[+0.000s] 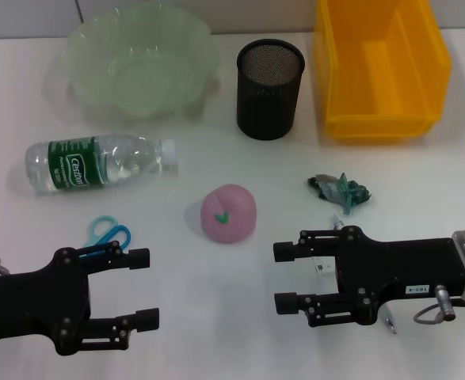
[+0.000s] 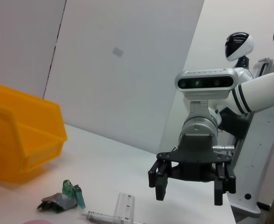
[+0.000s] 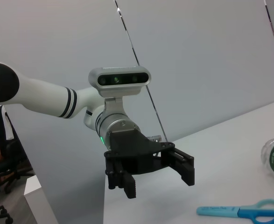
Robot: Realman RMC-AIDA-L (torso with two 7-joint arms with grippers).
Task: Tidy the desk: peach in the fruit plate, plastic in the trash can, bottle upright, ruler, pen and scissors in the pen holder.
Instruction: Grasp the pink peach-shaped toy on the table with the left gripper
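I see both my grippers spread and empty, left gripper [image 1: 141,288] at seven o'clock, right gripper [image 1: 286,276] at five, flanking the peach [image 1: 228,212] lying central; fruit plate [image 1: 141,59] waits at eleven.

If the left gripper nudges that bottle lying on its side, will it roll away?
Probably: the bottle lies on its round side, so a sideways nudge may roll it. It looks clear and mostly empty, so likely light. Thin plastic may dent under the left gripper.

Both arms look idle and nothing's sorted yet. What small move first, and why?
Probably ease the open left gripper forward toward the peach: it lies free on the desk between both grippers, and the fruit plate sits on the left side. The right gripper can wait, open.
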